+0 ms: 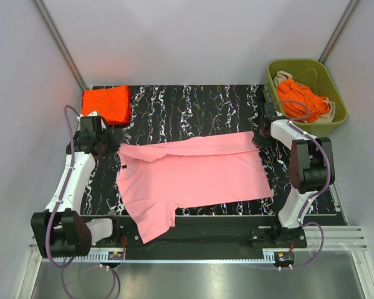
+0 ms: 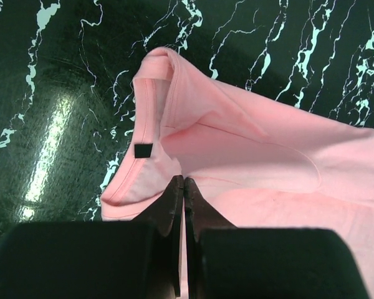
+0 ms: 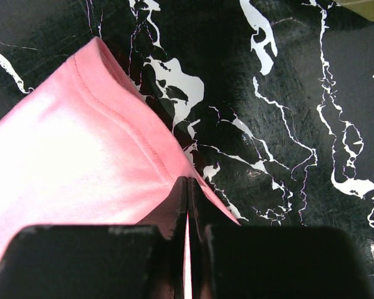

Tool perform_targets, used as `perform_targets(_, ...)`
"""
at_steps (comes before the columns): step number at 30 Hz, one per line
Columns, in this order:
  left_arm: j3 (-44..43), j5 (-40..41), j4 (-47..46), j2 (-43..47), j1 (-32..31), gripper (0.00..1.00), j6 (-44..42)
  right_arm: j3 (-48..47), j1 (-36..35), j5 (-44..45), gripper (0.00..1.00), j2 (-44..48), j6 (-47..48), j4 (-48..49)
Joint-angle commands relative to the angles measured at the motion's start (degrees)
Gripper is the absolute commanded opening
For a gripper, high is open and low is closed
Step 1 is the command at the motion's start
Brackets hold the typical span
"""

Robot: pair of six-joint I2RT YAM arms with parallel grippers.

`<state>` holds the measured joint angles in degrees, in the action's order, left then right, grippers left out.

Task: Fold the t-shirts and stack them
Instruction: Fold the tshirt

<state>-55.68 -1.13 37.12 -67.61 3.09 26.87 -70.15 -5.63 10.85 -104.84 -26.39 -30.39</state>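
Observation:
A light pink t-shirt (image 1: 193, 174) lies spread on the black marbled mat, its far edge folded over toward the middle. My left gripper (image 1: 114, 148) is shut on the cloth by the collar. In the left wrist view the closed fingertips (image 2: 184, 180) pinch pink cloth (image 2: 255, 156) just beside the dark neck label (image 2: 143, 150). My right gripper (image 1: 259, 134) is shut on the shirt's far right hem corner. In the right wrist view the tips (image 3: 188, 180) pinch the hem (image 3: 68, 156). A folded orange-red t-shirt (image 1: 106, 103) lies at the far left corner.
An olive-green bin (image 1: 302, 61) at the far right holds crumpled orange-red shirts (image 1: 299, 99) and a pale cloth. The black marbled mat (image 1: 193, 106) shows bare beyond the pink shirt. White walls close in the sides and back.

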Motion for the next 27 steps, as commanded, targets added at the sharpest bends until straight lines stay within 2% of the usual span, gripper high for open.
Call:
perform_targets(1, 0.4, -0.4, -0.7, 1.3, 0.0, 0.00, -1.3, -0.8, 0.4, 1.2, 0.00, 3.9, 0.7, 1.9)
perform_targets(5, 4.5, -3.3, -1.0, 2.0, 0.0, 0.00, -1.1, 0.1, 0.1, 0.5, 0.01, 3.2, 1.6, 1.8)
perform_targets(10, 8.0, -9.2, -1.1, 2.0, -0.4, 0.00, -1.6, -0.4, -0.2, -0.7, 0.15, 2.5, 1.8, 1.7)
perform_targets(11, 8.4, -9.2, -1.1, 2.6, -0.6, 0.00, -1.8, -0.5, -0.2, -1.0, 0.21, 2.8, 1.8, 1.6)
perform_targets(18, 9.9, -8.7, 0.5, 4.7, -2.8, 0.00, -1.7, -0.7, -0.3, -8.2, 0.34, 8.1, 0.7, 0.9)
perform_targets(21, 10.5, -7.3, 0.8, 5.2, -2.8, 0.00, -1.7, -0.5, -0.6, -10.8, 0.36, 11.0, -0.1, 0.8)
perform_targets(23, 10.3, -4.1, 1.9, 5.1, -5.1, 0.00, -1.7, -0.4, -0.8, -10.7, 0.37, 12.1, -0.6, 0.6)
perform_targets(27, 10.4, -4.1, 2.2, 4.2, -7.4, 0.00, -0.9, -0.3, -1.7, -15.6, 0.38, 13.4, -1.6, 0.6)
